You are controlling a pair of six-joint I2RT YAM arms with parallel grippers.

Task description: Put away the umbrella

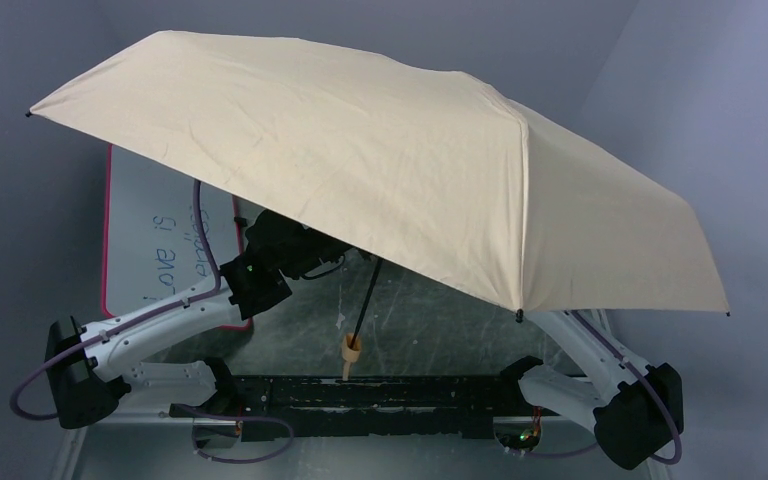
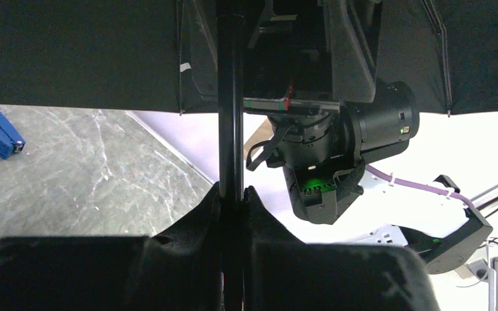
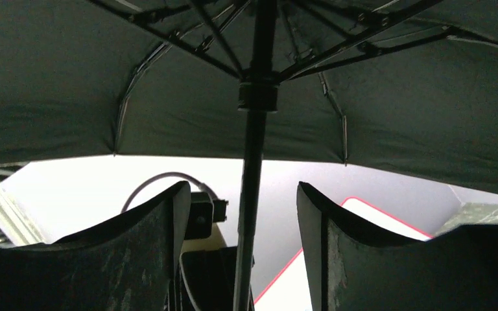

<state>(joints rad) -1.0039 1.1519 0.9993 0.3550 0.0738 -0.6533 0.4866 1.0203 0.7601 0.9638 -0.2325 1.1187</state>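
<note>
Collapsing the canopy is the step you are in, judging by how things stand: the umbrella (image 1: 360, 150) is fully open, its beige canopy spread wide above the table (image 1: 440, 300), with the handle knob (image 1: 350, 347) hanging low at the near edge. Your left gripper (image 2: 232, 193) is clamped tight on the black shaft (image 2: 230, 97) and carries the whole thing at a tilt. Your right gripper (image 3: 243, 188) has its jaws apart, one on either side of the shaft. As far as its wrist view shows, they touch it on neither side. They sit below the runner (image 3: 257, 94), where the ribs meet. Nothing of the putting-away looks done yet. Next, I judge, you need to bring the right jaws up to that runner, close on it, and draw it down the shaft toward the handle while the left holds firm. Expect the catch to resist, and watch that the shaft does not slip or twist in the left grip.
</note>
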